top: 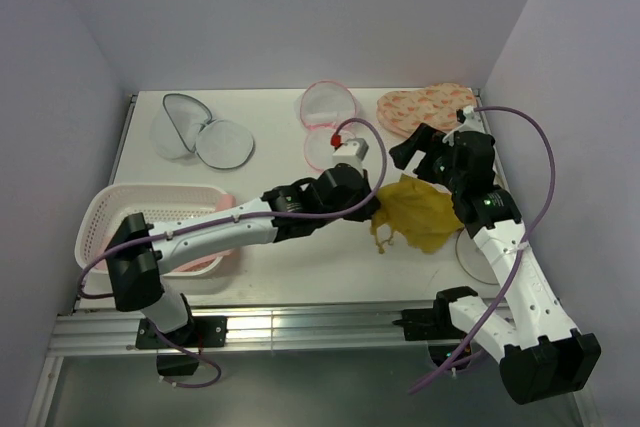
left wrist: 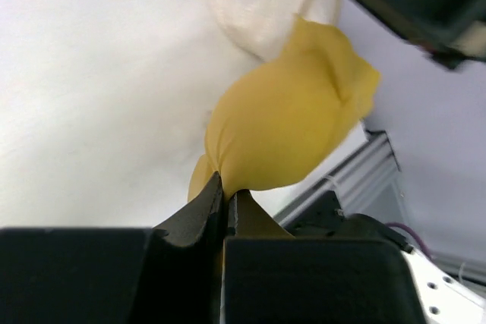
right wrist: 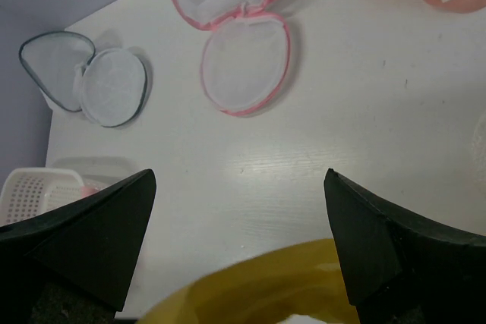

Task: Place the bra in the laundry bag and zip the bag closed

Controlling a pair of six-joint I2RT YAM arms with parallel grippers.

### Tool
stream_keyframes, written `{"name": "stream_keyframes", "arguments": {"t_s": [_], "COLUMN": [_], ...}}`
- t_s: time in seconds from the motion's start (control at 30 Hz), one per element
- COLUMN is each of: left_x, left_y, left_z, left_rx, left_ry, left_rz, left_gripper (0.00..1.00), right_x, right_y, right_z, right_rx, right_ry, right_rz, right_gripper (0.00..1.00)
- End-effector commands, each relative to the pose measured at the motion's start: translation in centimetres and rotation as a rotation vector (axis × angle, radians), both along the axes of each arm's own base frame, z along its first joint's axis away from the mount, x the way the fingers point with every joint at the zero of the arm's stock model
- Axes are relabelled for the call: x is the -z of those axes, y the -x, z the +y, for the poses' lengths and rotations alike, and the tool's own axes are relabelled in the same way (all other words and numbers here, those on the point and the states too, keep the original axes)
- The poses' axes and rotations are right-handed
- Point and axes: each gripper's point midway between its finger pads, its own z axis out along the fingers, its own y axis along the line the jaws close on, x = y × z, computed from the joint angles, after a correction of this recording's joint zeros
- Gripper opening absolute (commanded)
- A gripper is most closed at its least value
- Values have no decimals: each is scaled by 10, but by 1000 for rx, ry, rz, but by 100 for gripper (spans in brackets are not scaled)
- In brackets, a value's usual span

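We see the left hand (left wrist: 225, 191) clenched tight on a fold of the yellow bra (left wrist: 288, 119), its two fingers pressed together over the fabric. The bra hangs bunched well above the tabletop (top: 300, 267), right of centre, between the two arms. The right hand (right wrist: 239, 180) is released, fingers spread wide, with the yellow cloth showing low between them; we can't tell whether they touch it.

Over at the far left rear lies the laundry bag (top: 200, 132), unzipped, its two grey-rimmed mesh domes splayed open side by side, one half tilted up. It sits well apart from the bra. The pink-rimmed mesh bag (top: 328, 122) lies open mid-rear, the peach patterned piece (top: 425, 107) sits in the rear right corner, and a pale basket (top: 150, 222) sits at the near left.
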Motion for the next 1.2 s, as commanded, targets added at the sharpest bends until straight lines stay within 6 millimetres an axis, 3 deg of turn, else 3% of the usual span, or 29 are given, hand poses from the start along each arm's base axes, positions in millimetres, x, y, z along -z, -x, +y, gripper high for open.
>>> {"name": "stream_keyframes", "arguments": {"t_s": [0.0,0.03,0.1,0.13,0.2,0.23,0.27,0.3,0.43,0.67,0.8,0.87,0.9,0.93,1.0,1.17], "left_x": [-4,23,36,66,76,102,108,127,160,188,195,195,193,191,187,167], "left_y": [-28,-28,-40,-37,-41,-41,-42,-41,-40,-34,-32,-31,-31,-32,-32,-37], "left_z": [45,59,82,99,116,135,142,157,183,218,235,240,240,240,240,242], "left_rx": [-177,-203,-272,-292,-339,-374,-394,-424,-494,-595,-629,-638,-637,-636,-628,-638], "left_ry": [36,-4,8,-38,-19,-61,-54,-88,-124,-159,-158,-162,-157,-154,-149,-126], "left_rz": [18,44,73,107,127,157,171,193,245,293,304,298,296,292,283,242], "left_gripper": [0,0,0,0,0,0,0,0,0,4,35,45,57,62,67,69], "right_x": [-12,-4,0,8,11,17,19,23,38,84,101,106,110,113,119,137], "right_y": [-4,-5,-7,-8,-9,-10,-10,-11,-9,-5,-5,-5,-5,-5,-5,-5], "right_z": [8,13,18,22,27,31,33,35,47,50,51,53,54,56,57,55], "right_rx": [-49,-71,-95,-108,-128,-140,-143,-150,-182,-174,-172,-181,-183,-188,-189,-168], "right_ry": [-17,-28,-42,-48,-55,-52,-48,-43,-22,20,14,7,7,9,16,26], "right_rz": [-37,-15,-14,5,6,20,21,32,63,135,156,163,174,180,192,228], "right_gripper": [99,99,99,99,99,99,99,99,99,98,98,98,98,98,98,96]}}
